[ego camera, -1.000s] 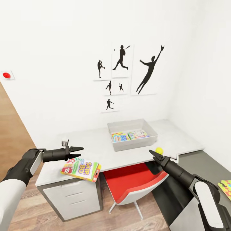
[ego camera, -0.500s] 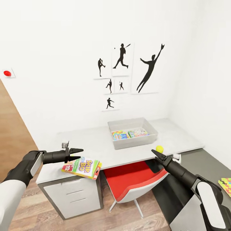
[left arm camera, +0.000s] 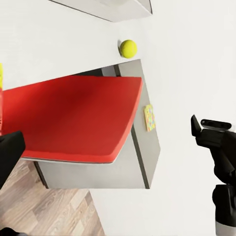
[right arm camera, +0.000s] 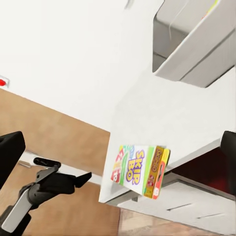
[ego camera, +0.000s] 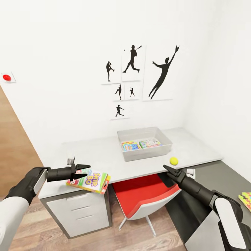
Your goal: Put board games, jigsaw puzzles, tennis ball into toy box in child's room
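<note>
One toy box (ego camera: 144,143) is seen standing on the table (ego camera: 104,157) against the wall, and two colourful flat game boxes (ego camera: 140,144) are seen lying side by side inside it. One SKIP BO box (ego camera: 89,180) is seen at the table's front edge, part of it jutting past the edge above the drawers. One tennis ball (ego camera: 173,160) is seen on the tabletop near the front edge, just beyond the right gripper (ego camera: 166,168). One jigsaw puzzle (ego camera: 246,200) is partly seen on the lower dark desk (ego camera: 223,181). One red chair (ego camera: 146,195) is tucked under the table. Six baseball silhouettes (ego camera: 139,78) are counted on the wall.

The left gripper (ego camera: 83,168) is held level over the SKIP BO box, its fingers wide open, with nothing between them. The right gripper's fingers are wide open, with nothing held.
</note>
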Available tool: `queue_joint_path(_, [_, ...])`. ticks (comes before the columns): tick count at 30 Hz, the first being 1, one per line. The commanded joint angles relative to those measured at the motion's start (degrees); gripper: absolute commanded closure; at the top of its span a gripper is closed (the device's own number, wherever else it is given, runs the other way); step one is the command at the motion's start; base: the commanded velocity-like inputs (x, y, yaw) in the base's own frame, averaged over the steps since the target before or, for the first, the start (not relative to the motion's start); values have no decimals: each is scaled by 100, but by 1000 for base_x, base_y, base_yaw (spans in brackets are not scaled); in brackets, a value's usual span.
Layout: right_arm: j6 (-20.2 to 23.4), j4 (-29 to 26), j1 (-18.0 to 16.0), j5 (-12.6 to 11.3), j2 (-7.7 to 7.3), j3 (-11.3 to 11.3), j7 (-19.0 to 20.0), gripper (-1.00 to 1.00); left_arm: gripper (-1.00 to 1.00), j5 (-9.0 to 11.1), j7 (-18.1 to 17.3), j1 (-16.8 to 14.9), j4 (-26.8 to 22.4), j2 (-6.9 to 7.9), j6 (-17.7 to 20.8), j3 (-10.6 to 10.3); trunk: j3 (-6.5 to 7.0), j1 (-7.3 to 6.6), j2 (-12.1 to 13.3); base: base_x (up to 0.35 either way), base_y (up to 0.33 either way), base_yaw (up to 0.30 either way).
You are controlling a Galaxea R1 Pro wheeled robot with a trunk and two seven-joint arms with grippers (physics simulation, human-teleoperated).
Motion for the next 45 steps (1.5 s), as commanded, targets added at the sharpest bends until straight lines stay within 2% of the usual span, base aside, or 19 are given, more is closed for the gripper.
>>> queue_joint_path(1, [54, -1, -5, 28, 1, -11, 37, -100, -100, 3, -12, -4, 33, 0, 33, 4, -26, 23, -48, 0, 0, 0])
queue_joint_path(14, [184, -11, -3, 29, -6, -18, 29, -100, -100, 25, 30, -4, 706, 17, 26, 23, -259, 309, -569, 0, 0, 0])
queue_joint_path(23, [198, -12, -19, 31, -8, -18, 24, -100, -100, 10, 63, 3, 982, 34, 26, 24, -421, 507, -930, 0, 0, 0])
queue_joint_path(45, [200, -9, -30, 31, -8, -17, 24, -100, -100, 1, 78, 90, 1168, 51, 25, 28, -816, 990, -1813, 0, 0, 0])
